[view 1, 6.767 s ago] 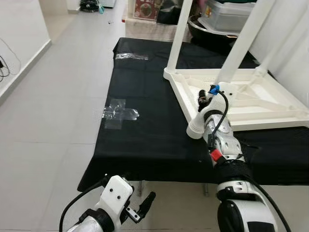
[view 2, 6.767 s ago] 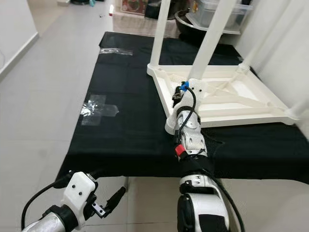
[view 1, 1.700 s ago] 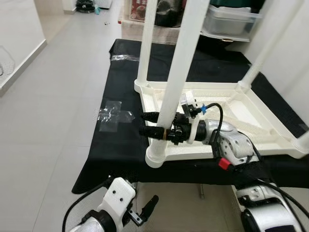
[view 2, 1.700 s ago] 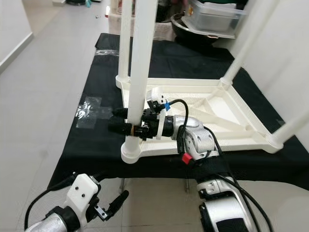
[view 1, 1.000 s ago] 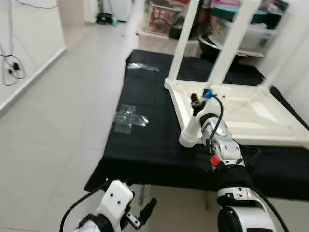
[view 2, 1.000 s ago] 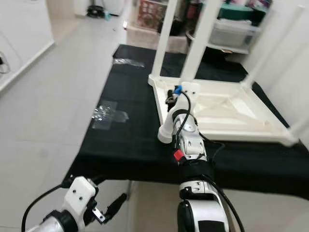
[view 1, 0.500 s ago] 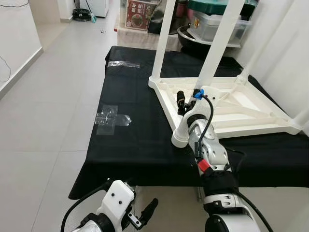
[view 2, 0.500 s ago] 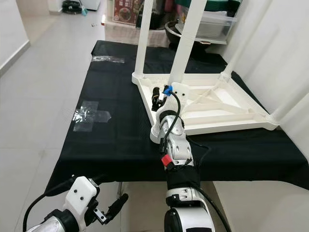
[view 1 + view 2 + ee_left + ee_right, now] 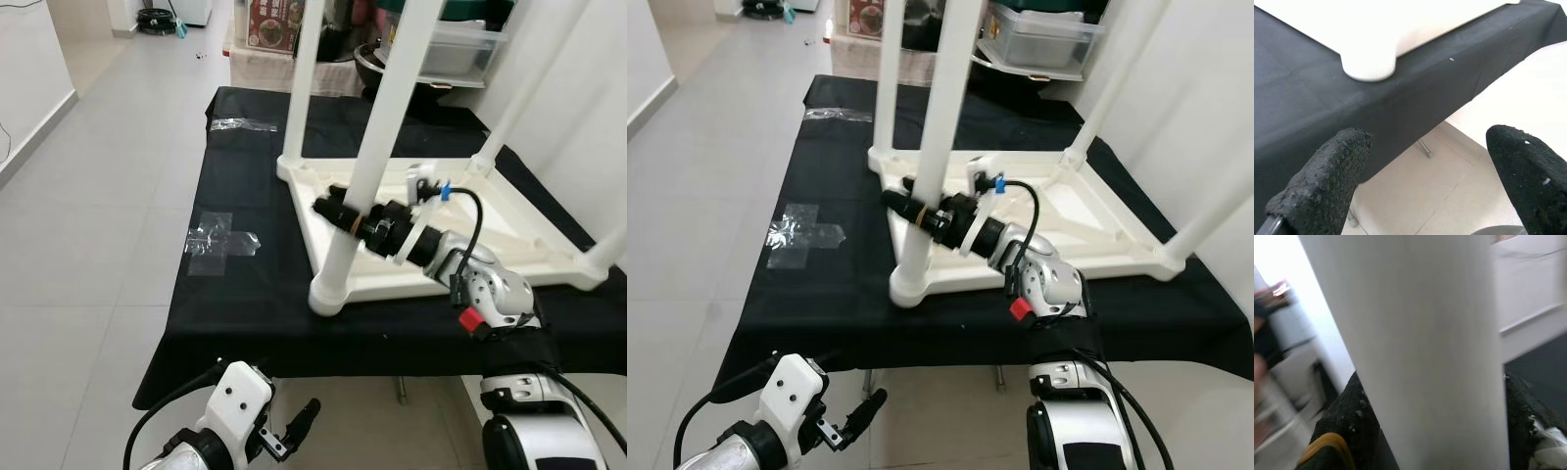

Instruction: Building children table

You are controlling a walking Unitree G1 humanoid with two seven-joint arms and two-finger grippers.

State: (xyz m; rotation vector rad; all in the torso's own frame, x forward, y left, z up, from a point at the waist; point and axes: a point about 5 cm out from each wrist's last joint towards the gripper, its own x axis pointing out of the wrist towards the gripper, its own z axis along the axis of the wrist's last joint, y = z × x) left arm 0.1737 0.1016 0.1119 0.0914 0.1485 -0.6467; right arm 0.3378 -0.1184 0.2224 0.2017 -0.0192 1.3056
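The right gripper [image 9: 345, 211] has swung sideways — now clamping the near table leg [image 9: 364, 186].

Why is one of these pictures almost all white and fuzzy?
Right wrist view: the white plastic table leg sits so close between the right tool's black fingers that it blurs. The eye views stay sharp; left wrist view is clear, evenly lit.

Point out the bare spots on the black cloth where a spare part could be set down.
Free: the black cloth left of the upturned white table, around the clear tape. Crowded: the near corner, where the right gripper clamps the table leg.
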